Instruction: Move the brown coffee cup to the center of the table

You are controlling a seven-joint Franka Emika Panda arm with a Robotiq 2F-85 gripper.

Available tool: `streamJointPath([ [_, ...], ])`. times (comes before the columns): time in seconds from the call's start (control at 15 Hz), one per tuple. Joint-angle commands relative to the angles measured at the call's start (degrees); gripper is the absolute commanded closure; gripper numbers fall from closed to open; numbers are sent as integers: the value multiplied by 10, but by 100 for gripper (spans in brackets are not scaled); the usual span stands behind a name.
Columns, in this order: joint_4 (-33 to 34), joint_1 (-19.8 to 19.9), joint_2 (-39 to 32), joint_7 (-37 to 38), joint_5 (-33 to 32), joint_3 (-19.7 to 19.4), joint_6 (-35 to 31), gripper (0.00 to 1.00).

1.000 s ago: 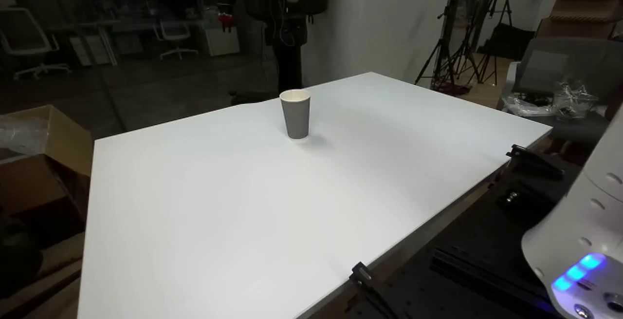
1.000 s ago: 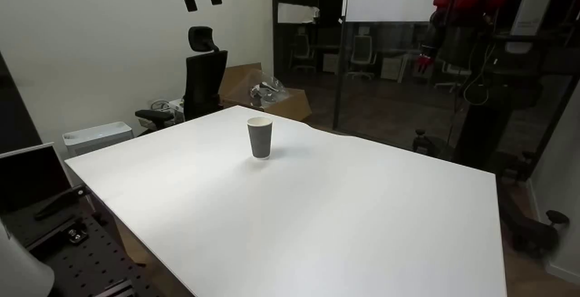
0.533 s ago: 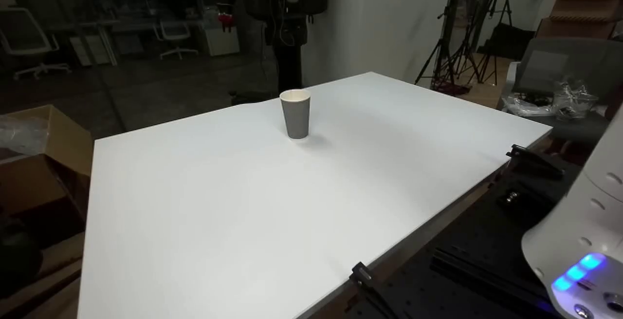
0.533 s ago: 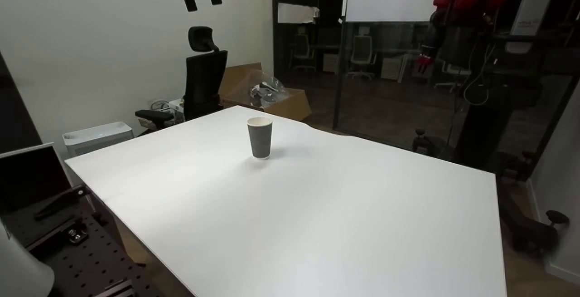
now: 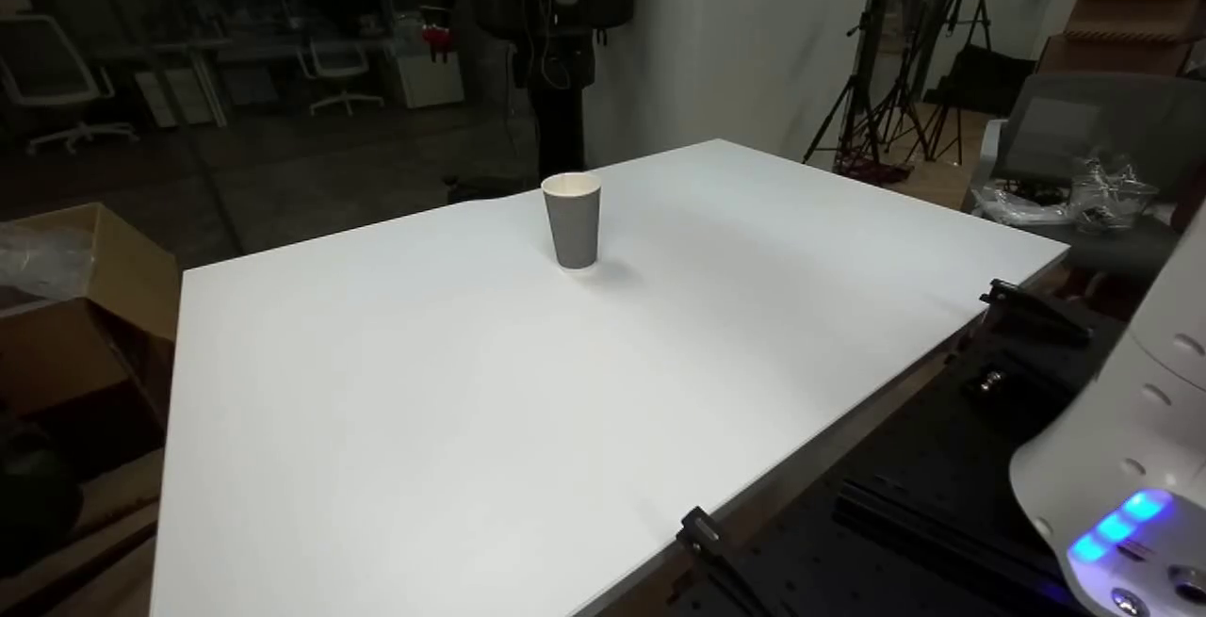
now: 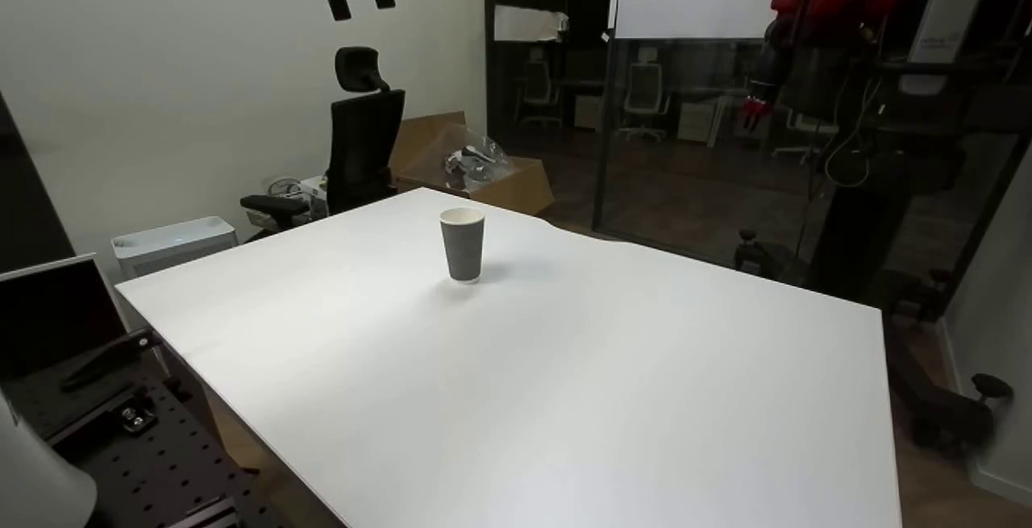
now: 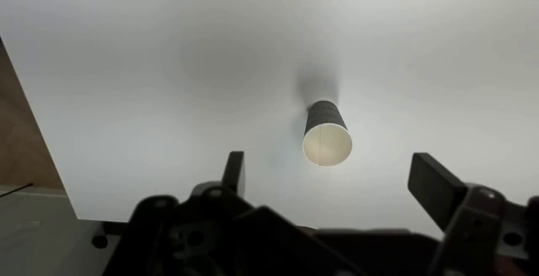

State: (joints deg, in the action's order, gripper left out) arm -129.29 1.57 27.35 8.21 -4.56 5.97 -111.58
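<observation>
Standing upright, coffee cup [image 5: 573, 229] on table [image 6: 645, 383] — room to every edge, gripper [image 6: 363, 9] spread apart

An exterior view's top edge crops my hand [image 6: 363, 10]; both exterior views cut off my white arm [image 5: 1126, 429]. The counter [image 5: 424, 410] runs past every view; in the wrist view my hand covers part of its edge. The cup [image 7: 324, 113] hides its underside.

Cup [image 7: 326, 136]: paper, matt, finely textured outside, smooth inside. Counter [image 5: 424, 410]: smooth, matt. Jaws: mostly matt. Box [image 6: 522, 188]: cardboard, matt. Bag [image 6: 488, 159]: clear plastic, glossy.
</observation>
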Motion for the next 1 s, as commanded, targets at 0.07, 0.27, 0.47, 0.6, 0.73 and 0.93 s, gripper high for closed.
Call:
streamJointPath([
  [0.07, 6, 7, -21, 32, -8, -10, -74, 0],
  [0.27, 18, 16, -70, 18, 11, -37, -184, 0],
  [0.47, 51, -16, -149, -66, 141, -93, -211, 0],
  [0.6, 74, -18, -196, -109, 201, -107, -176, 0],
  [0.73, 99, -6, -243, -109, 211, -105, -142, 0],
  [0.93, 116, 11, -287, -14, 110, -95, -176, 0],
])
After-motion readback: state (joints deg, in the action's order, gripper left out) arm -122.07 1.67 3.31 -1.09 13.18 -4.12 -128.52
